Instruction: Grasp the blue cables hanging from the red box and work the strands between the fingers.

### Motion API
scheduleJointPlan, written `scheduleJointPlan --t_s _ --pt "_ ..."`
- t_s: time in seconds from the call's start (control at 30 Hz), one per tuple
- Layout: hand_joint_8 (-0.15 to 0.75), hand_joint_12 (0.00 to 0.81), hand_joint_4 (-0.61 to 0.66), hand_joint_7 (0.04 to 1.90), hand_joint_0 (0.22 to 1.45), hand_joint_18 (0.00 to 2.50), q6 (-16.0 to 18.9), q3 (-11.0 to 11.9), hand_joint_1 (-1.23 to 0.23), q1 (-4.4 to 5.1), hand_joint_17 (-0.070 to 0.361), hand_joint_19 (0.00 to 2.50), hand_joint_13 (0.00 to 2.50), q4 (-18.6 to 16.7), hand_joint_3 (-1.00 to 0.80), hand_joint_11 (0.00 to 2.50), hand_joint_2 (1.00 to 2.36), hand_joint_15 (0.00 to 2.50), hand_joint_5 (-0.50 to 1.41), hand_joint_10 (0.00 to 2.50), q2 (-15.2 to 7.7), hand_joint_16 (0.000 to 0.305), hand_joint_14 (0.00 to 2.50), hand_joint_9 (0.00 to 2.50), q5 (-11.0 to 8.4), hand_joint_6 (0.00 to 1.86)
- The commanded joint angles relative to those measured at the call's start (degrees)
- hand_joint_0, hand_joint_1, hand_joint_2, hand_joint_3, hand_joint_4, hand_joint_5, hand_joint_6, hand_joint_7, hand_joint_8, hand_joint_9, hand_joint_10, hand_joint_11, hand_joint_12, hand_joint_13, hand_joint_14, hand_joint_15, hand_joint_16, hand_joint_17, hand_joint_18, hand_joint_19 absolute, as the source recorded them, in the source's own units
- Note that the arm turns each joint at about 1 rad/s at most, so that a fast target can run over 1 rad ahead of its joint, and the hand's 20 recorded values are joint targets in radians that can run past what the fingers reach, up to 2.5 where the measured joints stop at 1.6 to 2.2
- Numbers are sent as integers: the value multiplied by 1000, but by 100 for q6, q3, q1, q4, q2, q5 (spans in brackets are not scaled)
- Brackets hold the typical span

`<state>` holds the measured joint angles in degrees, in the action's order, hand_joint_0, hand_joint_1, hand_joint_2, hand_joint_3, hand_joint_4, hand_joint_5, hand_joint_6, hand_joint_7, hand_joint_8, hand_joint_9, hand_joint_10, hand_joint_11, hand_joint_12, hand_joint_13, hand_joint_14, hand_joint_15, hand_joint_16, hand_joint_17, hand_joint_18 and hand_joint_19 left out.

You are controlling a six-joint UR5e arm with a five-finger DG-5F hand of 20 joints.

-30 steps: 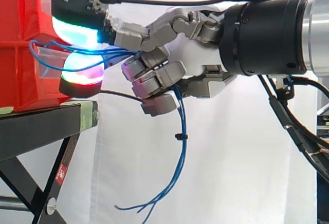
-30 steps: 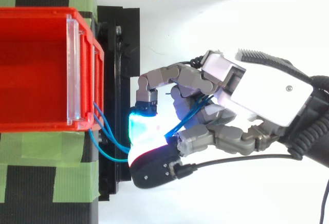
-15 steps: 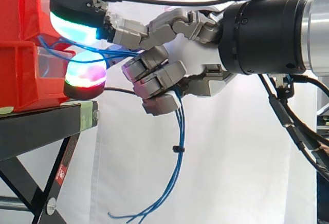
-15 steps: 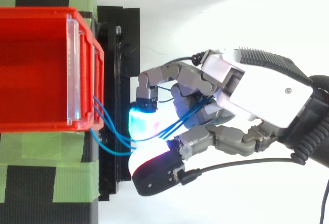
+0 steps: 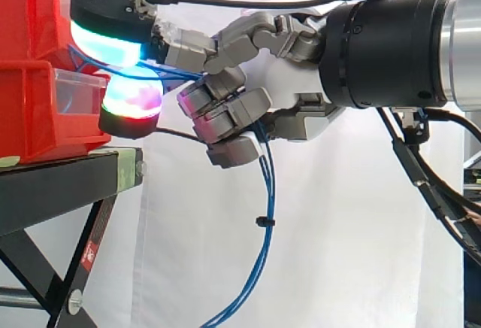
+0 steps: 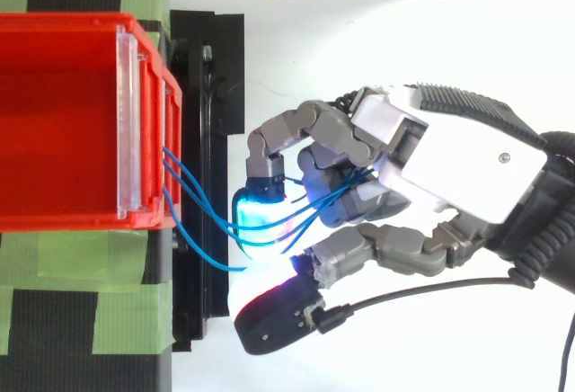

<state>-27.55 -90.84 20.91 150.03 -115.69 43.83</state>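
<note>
Pinch just off the red box [image 5: 26, 80]
Blue cables [image 5: 268, 192] leave its edge and run right into the hand [image 5: 293, 95], its fingers [image 5: 225, 113] curled round them; roll the strands lightly between your pads [image 5: 134, 98], and pull rightward, where you have open room, clear of the black stand [image 5: 52, 189].

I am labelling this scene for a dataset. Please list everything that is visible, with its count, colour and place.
red box: one, red, on the stand at the left.
blue cables: several strands, blue, from the box front through the hand, then hanging down.
cable tie: one, black, around the hanging strands.
clear plate: one, transparent, upright inside the box's front end.
stand: one, black, under the box.
green tape: several strips, green, on the stand by the box.
curtain: one, white, behind everything.
hand: one, grey and white, pinching the cables beside the box.
arm: one, black and silver, from the right.
</note>
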Motion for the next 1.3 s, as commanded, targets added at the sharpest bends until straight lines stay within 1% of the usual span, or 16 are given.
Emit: scheduleJointPlan --t_s 0.0,0.07,0.13,0.27,0.37,0.53,0.67,0.73,0.97,1.0,1.07,1.27 --pt "350 431 249 1128 754 1391 13 -4 -597 -8 142 1652 1023 0 -1000 1993 1000 1295 -42 2500 -6 63 2500 908 2 999" --pt "350 431 252 1130 738 1391 13 -4 -579 1 142 1652 1023 0 -1000 1993 1000 1295 -29 2500 -6 63 2500 908 -6 963" --pt "350 431 262 1153 719 1391 13 -4 -562 1 142 1652 1023 0 -1000 1993 1000 1295 -10 2500 -6 63 2500 908 -6 887" --pt "350 431 264 1166 709 1391 22 5 -559 -8 142 1652 1023 0 -1000 1993 1000 1295 -7 2500 2 63 2500 908 2 869" --pt "350 431 255 1166 733 1391 101 -4 -571 -16 142 1652 1023 9 -1000 1993 1000 1295 -5 2500 2 63 2500 908 2 857" --pt "350 431 240 1172 802 1391 329 5 -610 -43 142 1652 1023 53 -824 1993 1006 1295 0 2500 2 63 2500 908 20 873" --pt "350 431 241 1173 831 1391 409 5 -614 -52 142 1652 1023 53 -758 1993 1008 1295 0 2500 2 63 2500 908 29 885" --pt "350 431 239 1167 846 1391 409 40 -612 -60 142 1652 1023 53 -724 1993 1010 1295 -1 2500 2 63 2500 908 29 893" --pt "350 431 242 1179 846 1391 444 93 -608 -87 142 1652 1023 88 -744 1993 1009 1295 1 2500 2 63 2500 908 46 900" --pt "350 431 241 1171 843 1391 567 120 -607 -96 142 1652 1023 88 -753 1993 1009 1295 1 2500 2 63 2500 908 90 902" --pt "350 431 239 1171 838 1391 646 146 -605 -96 142 1652 1023 105 -771 1993 1008 1295 1 2500 2 63 2500 908 117 903" --pt "350 431 246 1164 776 1391 655 225 -592 -104 142 1652 1023 158 -867 1993 1005 1295 -3 2500 2 63 2500 908 125 906"
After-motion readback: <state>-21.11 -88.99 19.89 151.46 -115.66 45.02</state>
